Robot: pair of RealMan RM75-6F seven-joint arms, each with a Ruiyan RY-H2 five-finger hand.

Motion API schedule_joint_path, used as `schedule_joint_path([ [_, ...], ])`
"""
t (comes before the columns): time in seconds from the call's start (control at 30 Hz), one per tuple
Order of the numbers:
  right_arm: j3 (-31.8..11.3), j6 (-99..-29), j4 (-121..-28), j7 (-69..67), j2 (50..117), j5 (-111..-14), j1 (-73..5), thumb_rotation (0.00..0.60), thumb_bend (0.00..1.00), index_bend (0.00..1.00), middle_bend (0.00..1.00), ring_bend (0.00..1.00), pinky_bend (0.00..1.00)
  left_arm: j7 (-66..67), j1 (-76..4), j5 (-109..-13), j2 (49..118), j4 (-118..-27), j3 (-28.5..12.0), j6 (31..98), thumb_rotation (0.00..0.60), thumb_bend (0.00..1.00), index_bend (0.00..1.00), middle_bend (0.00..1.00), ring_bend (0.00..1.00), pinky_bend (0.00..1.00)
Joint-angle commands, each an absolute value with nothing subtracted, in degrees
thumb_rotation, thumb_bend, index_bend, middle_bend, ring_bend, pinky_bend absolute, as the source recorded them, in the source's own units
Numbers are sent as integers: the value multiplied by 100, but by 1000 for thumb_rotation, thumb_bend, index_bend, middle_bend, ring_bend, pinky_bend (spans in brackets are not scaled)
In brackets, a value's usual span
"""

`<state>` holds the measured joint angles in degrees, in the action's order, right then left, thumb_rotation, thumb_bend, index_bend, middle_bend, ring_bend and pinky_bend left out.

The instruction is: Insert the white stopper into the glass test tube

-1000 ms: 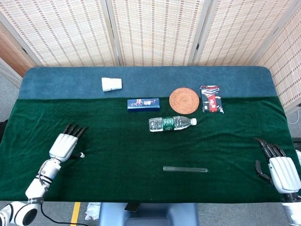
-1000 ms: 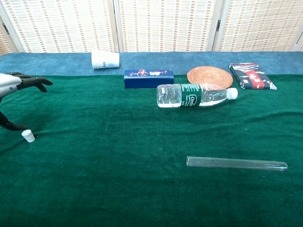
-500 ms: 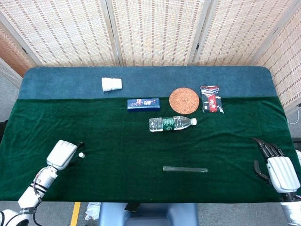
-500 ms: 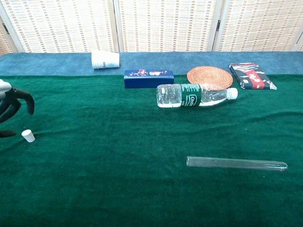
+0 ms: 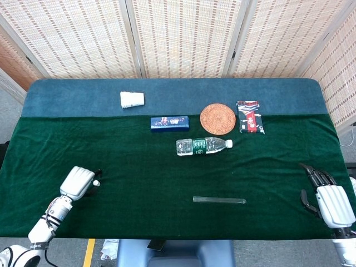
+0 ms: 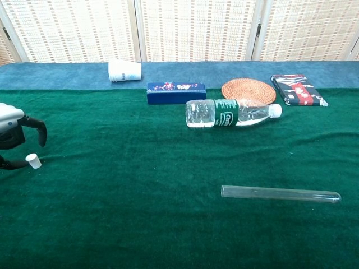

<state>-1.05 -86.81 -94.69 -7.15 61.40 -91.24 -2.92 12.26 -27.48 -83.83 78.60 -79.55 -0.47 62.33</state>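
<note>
The small white stopper (image 6: 33, 161) stands on the green cloth at the far left, also seen as the stopper (image 5: 96, 183) in the head view. My left hand (image 6: 15, 130) is just left of it, fingers arched down behind it and the thumb low on its left, with gaps on both sides. The glass test tube (image 6: 280, 194) lies flat on the cloth at the right front, its open end pointing left; the head view shows the tube (image 5: 218, 199) near the front middle. My right hand (image 5: 331, 201) is held open above the table's right front corner, far from the tube.
A water bottle (image 5: 203, 146) lies on its side mid-table. Behind it are a blue box (image 5: 169, 122), a woven coaster (image 5: 216, 118), a dark packet (image 5: 250, 116) and a tipped paper cup (image 5: 132, 99). The table's front edge runs close behind both hands.
My left hand went from stretched-out fingers to fingers curled down around the stopper, drawing back toward the front edge. The stopper and the tube have not moved. The right hand barely shifted.
</note>
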Motion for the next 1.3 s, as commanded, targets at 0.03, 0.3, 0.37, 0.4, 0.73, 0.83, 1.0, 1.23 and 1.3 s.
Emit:
schedule_joint_path([
  [0.03,-112,-8687,-9474,-705,6139,-9119,-293,600,658,94,199,219,173,1232,-2762,-8361,7893,-7910,-36,6189,600,333,470,978,868,796],
  [0.3,-111,-8672,-9490,-683,6139,-9104,-294,600,659,94,199,219,173,1185,-2783,-8259,7909,-7850,-34,6064,600,336,473,978,869,796],
  [0.37,-114,-8677,-9497,-674,6141,-9102,-292,600,659,94,199,219,173,1174,-2791,-8244,7911,-7835,-32,6039,600,336,474,978,869,796],
  [0.4,-117,-8680,-9501,-671,6140,-9100,-292,600,659,94,199,219,173,1175,-2793,-8238,7912,-7828,-31,6030,600,336,474,978,869,796],
  [0.73,-113,-8672,-9519,-655,6135,-9084,-284,600,659,95,199,219,173,1115,-2817,-8206,7946,-7761,-25,5965,600,367,486,978,868,796],
  [0.83,-116,-8665,-9521,-649,6138,-9079,-287,600,658,95,199,220,173,1093,-2825,-8196,7943,-7759,-21,5939,600,389,488,978,869,796],
  [1.0,-118,-8643,-9524,-637,6139,-9068,-295,600,659,94,199,220,173,1104,-2834,-8170,7935,-7767,-11,5900,600,415,491,978,869,796],
  [1.23,-122,-8624,-9533,-614,6141,-9058,-305,600,658,94,199,220,173,1126,-2835,-8150,7935,-7781,-16,5904,600,422,494,978,868,796],
  [1.3,-123,-8618,-9534,-613,6141,-9050,-305,600,659,94,199,221,173,1131,-2835,-8151,7940,-7769,-21,5918,600,424,500,978,868,796],
])
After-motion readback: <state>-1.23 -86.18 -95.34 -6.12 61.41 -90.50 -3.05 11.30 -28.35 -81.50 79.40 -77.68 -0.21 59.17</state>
